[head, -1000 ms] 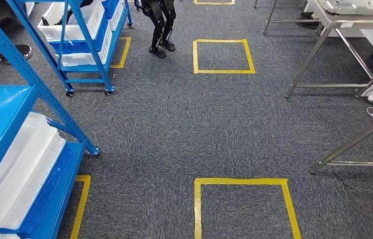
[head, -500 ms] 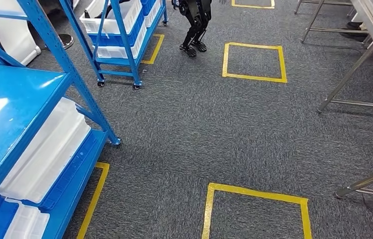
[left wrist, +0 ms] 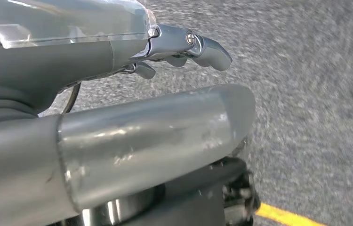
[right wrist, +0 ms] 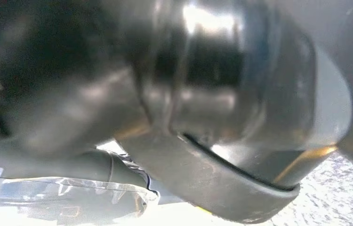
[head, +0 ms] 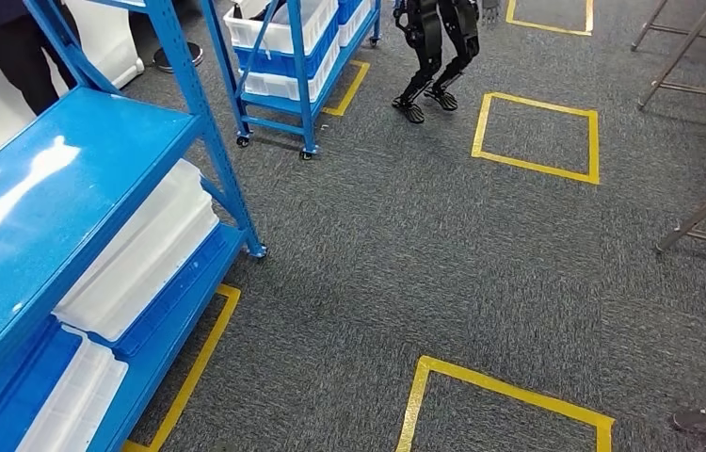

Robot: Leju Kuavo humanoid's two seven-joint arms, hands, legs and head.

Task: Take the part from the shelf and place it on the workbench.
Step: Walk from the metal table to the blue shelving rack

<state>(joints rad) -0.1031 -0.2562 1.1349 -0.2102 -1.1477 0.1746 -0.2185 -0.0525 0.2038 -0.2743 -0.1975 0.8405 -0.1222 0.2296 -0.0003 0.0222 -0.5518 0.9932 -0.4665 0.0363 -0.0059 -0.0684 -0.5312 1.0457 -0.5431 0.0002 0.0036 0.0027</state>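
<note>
Swinging leftward since a second ago, the head camera now brings the near blue shelf much further into the picture; that is the robot turning, not the furniture shifting. On its lower tiers lie white plastic bins, tilted outward, likely so parts can be reached from the aisle. Which bin holds the part cannot be told; no part is visible. A person in dark clothes stands behind the shelf at the far left. Further along, a second blue wheeled rack carries more white bins, and another dark legged robot stands near a yellow taped square on the grey carpet. Steel table legs show at the right.

The left hand hangs over the carpet with fingers loosely curled and nothing in them. The right wrist view is blurred and dark; I cannot tell how those fingers lie.
</note>
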